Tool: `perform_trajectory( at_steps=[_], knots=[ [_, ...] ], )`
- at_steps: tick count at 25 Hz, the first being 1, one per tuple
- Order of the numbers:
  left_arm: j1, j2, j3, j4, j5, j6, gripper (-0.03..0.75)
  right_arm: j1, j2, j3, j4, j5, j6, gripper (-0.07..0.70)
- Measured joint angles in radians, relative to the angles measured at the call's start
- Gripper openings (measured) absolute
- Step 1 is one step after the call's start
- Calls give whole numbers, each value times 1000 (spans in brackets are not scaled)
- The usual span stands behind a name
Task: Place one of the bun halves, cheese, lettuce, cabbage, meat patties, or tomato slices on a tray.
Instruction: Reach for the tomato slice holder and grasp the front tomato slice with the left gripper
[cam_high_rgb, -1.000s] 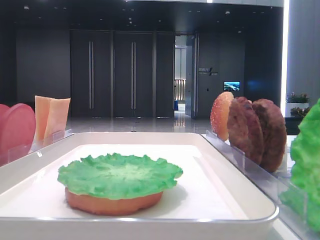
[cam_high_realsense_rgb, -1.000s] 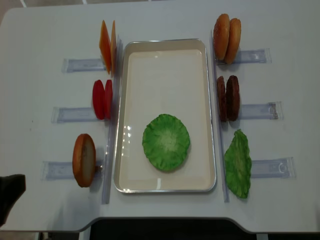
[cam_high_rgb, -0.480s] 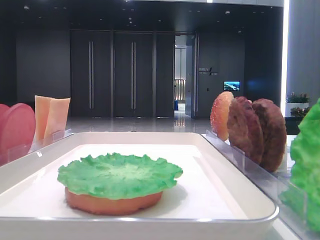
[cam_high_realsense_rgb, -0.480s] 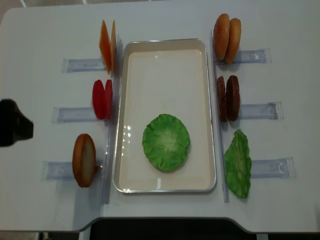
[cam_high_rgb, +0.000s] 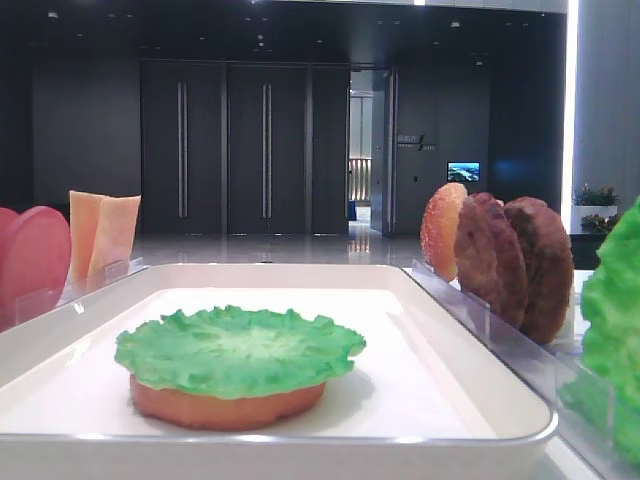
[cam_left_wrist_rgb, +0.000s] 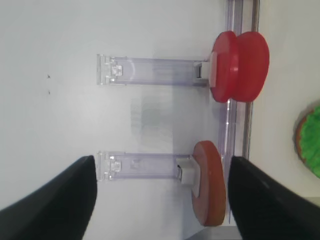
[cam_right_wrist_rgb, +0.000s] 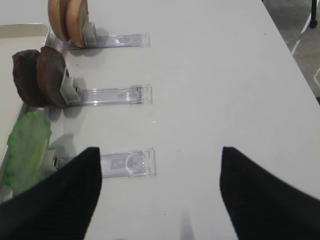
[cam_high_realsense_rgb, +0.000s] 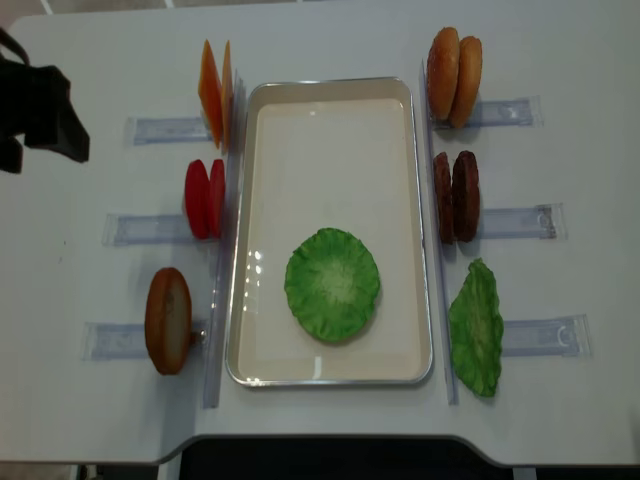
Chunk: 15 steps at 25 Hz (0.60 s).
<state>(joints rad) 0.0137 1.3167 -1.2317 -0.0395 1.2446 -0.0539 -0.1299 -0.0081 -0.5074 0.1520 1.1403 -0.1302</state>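
Low front view: your lettuce (cam_high_rgb: 238, 350) lies on a bun half (cam_high_rgb: 225, 404) in the tray (cam_high_rgb: 480, 395), both arms out of frame. Wrist views: your right gripper (cam_right_wrist_rgb: 160, 195) hangs part open and left gripper (cam_left_wrist_rgb: 160, 200) nearly wide open over bare table, empty, fingertips cut off; tomato slices (cam_left_wrist_rgb: 239, 66) stand beyond the left. Overhead: only the left arm (cam_high_realsense_rgb: 40, 115) shows, blurred, far left.

white table (cam_high_realsense_rgb: 330, 430) carries tray (cam_high_realsense_rgb: 330, 90), clear holders (cam_high_realsense_rgb: 540, 335).
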Motion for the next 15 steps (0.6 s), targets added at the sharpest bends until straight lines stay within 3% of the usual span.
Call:
perform_trajectory(
  at_steps=[8,15],
  knots=[
    [0,199,-129,49,-5,0,624,0,0,0,0,0,0,477],
    [-2,252,-147,60,-6,-4,622,0,0,0,0,0,0,477]
  ],
)
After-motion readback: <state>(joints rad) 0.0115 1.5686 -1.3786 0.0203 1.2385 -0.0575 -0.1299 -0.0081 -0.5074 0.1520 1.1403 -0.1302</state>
